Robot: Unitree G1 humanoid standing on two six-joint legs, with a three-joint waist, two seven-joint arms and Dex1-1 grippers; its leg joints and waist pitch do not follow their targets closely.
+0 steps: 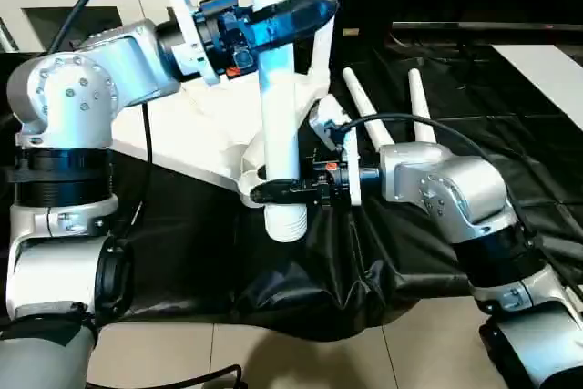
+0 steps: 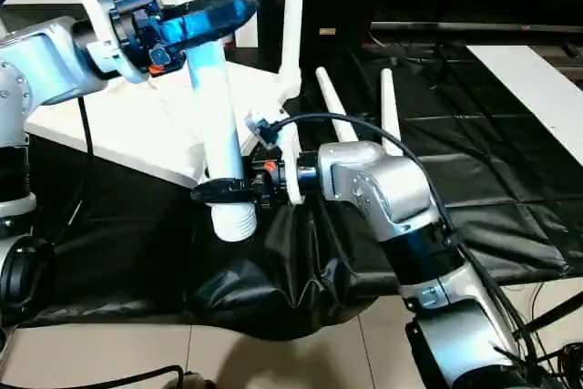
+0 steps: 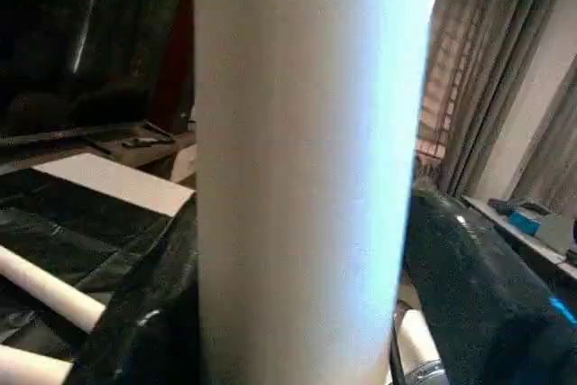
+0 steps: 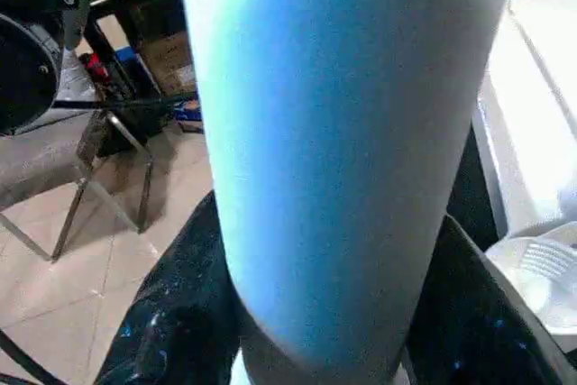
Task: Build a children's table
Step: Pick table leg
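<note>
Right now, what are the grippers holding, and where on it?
Right gripper clamps the upright white table leg just above its ribbed lower end; left gripper brackets it higher up, grip unclear.

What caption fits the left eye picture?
Two grippers, left and right, around an upright white table leg.

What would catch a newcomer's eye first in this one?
A white table leg standing upright in the middle, with the right end effector around it just above its ribbed lower end and the left end effector at it higher up. Behind it lies the white tabletop, and two spare legs lie on the black sheet.
</note>
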